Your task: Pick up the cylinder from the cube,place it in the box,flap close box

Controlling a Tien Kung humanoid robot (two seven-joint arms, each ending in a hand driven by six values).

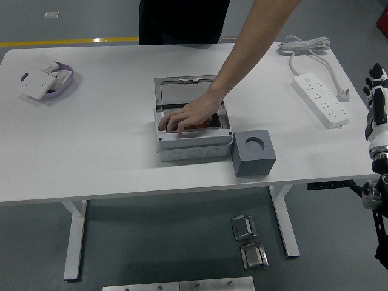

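Observation:
A grey box (194, 147) stands at the table's middle with its clear lid (185, 92) lying open behind it. A person's hand (185, 118) reaches into the box and covers an orange cylinder (203, 125), of which only a sliver shows. A grey cube (253, 153) with an empty round hole in its top stands against the box's right side. My right hand (376, 106) is held upright off the table's right edge, far from the box, its fingers relaxed and holding nothing. My left arm is not in view.
A white power strip (321, 100) with its coiled cable lies at the right back. A purple dish (48, 82) with white socket plates sits at the far left. The person stands at the table's far side. Metal parts lie on the floor below.

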